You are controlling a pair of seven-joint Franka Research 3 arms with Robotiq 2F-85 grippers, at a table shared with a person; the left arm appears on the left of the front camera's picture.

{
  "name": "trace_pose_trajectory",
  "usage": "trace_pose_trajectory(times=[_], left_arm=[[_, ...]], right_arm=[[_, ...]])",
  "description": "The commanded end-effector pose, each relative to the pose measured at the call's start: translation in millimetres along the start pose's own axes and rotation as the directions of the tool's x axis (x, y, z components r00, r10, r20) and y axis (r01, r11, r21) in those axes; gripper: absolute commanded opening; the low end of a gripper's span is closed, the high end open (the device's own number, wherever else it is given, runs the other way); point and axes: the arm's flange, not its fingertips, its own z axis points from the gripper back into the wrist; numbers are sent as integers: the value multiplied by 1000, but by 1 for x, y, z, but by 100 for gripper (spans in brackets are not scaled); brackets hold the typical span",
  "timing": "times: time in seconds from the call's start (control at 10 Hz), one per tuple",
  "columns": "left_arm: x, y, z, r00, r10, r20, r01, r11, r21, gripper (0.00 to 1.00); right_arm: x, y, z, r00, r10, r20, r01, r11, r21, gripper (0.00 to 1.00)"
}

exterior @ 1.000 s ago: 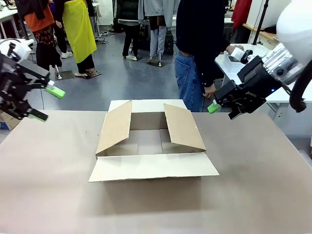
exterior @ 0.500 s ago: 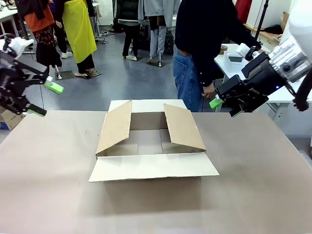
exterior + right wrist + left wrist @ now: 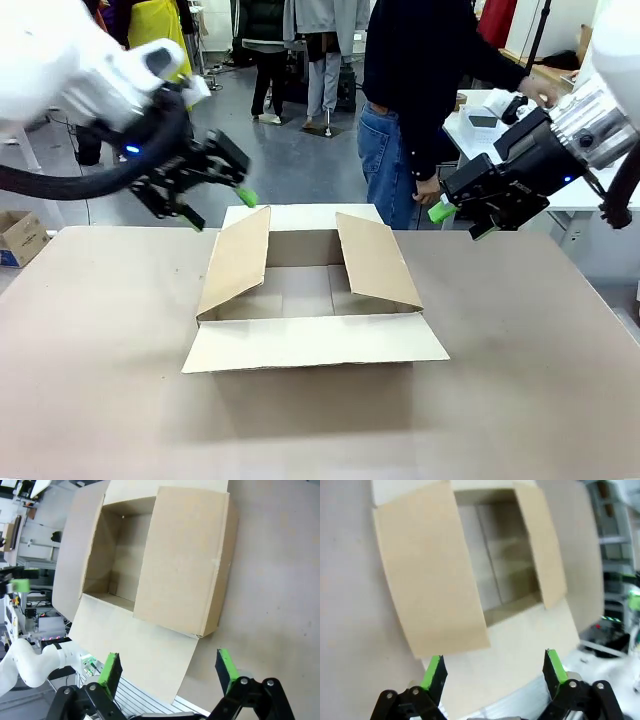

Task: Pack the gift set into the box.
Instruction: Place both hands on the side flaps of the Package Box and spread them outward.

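The box (image 3: pixel 305 292) lies open in the middle of the table. Its two side flaps slant up, its near flap lies flat, and its inside is bare. My left gripper (image 3: pixel 222 208) hangs open just behind the top edge of the left flap and holds nothing. In the left wrist view the left gripper (image 3: pixel 494 669) looks down on the box (image 3: pixel 490 565). My right gripper (image 3: pixel 458 222) hovers open and empty off the box's far right corner. From the right wrist, the right gripper (image 3: pixel 167 670) also looks down on the box (image 3: pixel 150 555). The gift set is out of view.
A person (image 3: pixel 410 100) in a dark top and jeans stands at the far edge. One of their hands (image 3: pixel 543 92) reaches to a side table (image 3: pixel 480 125) at the right. A small brown carton (image 3: pixel 20 236) sits on the floor at the left.
My left arm has swung in from the far left edge to the box's left flap. The right gripper has barely moved. The person's hand has reached farther right.
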Motion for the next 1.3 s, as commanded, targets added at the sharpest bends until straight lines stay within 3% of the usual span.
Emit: trace_pose_trajectory(times=[0.0,0.1,0.2,0.3,0.4,0.6,0.8,1.0,1.2], left_arm=[[15,-11,-26,994,70,-81,-54,982,182,100],[0,0,0,1000,0,0,0,1000,0,100],[0,0,0,1000,0,0,0,1000,0,100],[5,-12,-30,1000,20,-22,-18,996,89,100],[5,-23,-64,999,-3,-38,15,952,307,100],[32,-39,-93,997,73,34,-80,911,404,100],[54,-48,-111,996,85,22,-86,904,418,100],[63,-50,-127,988,103,120,-149,852,502,100],[68,-43,-137,986,101,132,-159,807,568,100]], right_arm=[[-1,4,-1,1000,-24,15,24,1000,-9,100],[-1,4,-1,1000,-24,15,24,1000,-9,100],[-1,4,-1,1000,-24,15,24,1000,-9,100],[-1,4,-1,1000,-24,15,24,1000,-9,100],[-1,4,-1,1000,-24,15,24,1000,-9,100],[-1,4,-1,1000,-24,15,24,1000,-9,100],[-1,4,-1,1000,-24,15,24,1000,-9,100],[-1,4,-1,1000,-24,15,24,1000,-9,100],[-1,4,-1,1000,-24,15,24,1000,-9,100]])
